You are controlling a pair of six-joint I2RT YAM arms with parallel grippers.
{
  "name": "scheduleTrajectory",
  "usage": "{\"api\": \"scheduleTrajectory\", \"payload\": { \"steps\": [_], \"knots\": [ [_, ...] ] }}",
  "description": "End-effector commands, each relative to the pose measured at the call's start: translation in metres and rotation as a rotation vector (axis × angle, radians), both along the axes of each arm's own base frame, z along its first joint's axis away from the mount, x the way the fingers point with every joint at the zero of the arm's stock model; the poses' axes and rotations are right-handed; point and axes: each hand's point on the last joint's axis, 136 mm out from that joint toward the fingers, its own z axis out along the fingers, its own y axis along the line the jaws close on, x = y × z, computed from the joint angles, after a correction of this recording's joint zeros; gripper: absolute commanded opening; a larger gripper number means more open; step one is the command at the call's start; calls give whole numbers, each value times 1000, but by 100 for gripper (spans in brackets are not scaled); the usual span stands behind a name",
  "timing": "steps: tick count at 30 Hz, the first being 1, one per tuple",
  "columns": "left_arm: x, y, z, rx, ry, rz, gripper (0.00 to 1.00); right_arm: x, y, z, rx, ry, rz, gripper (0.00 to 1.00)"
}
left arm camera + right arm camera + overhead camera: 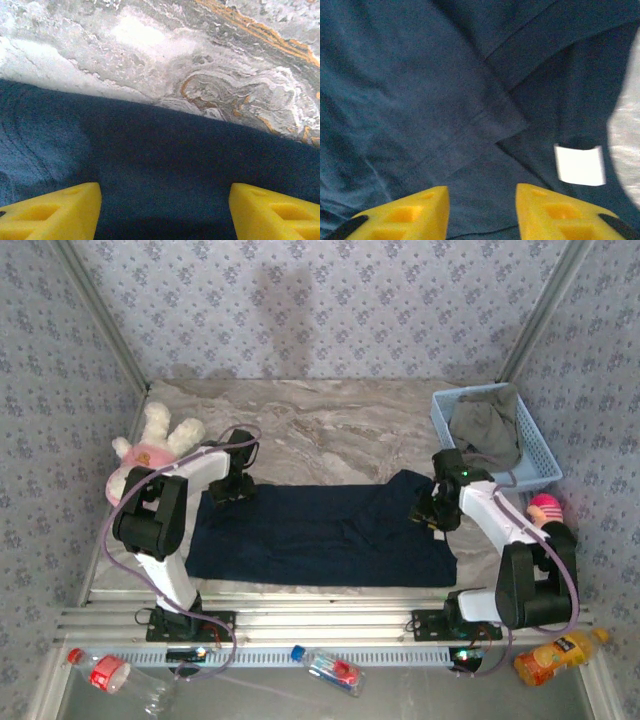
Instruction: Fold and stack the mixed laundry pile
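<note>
The navy garment point(320, 535) lies spread flat on the table point(330, 420) between the two arms. The left hand point(164, 190) is open over its far left corner. The right hand point(481, 190) is open above folds near a white label point(580, 165). The olive-grey garment point(487, 428) sits in the blue basket point(541, 440).

The left arm point(160, 520) bends at the elbow and reaches forward, with the wrist pointing down. The left gripper point(165, 215) has its yellow fingers point(50, 215) wide apart. The right arm point(510, 530) reaches forward and inward, wrist also low. The right gripper point(482, 212) has a narrower gap between its fingers.
</note>
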Motion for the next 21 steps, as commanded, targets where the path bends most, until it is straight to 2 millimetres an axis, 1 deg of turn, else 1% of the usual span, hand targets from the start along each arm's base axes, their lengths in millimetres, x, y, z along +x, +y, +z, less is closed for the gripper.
{"api": "scheduleTrajectory", "payload": {
  "steps": [1, 3, 7, 9, 12, 16, 21],
  "knots": [
    [-4, 4, -3, 16, 3, 1, 69, 12, 37, 0, 156, -30, -63, 47],
    [-5, 3, -3, 12, 0, 9, 69, 12, 51, -6, 195, -17, -89, 50],
    [-6, 3, -4, 7, -3, 19, 69, 9, 62, -20, 235, 17, -145, 51],
    [-6, 3, -4, 9, -1, 18, 70, 7, 66, -21, 246, 33, -143, 51],
    [-7, 4, -3, 11, 0, 16, 70, -2, 65, -14, 198, 43, -120, 51],
    [-8, 5, -4, 16, 2, 12, 70, -11, 65, -9, 209, 45, -133, 51],
    [-8, 6, -5, 21, 8, 2, 70, -8, 79, -21, 256, 84, -131, 51]
  ]
}}
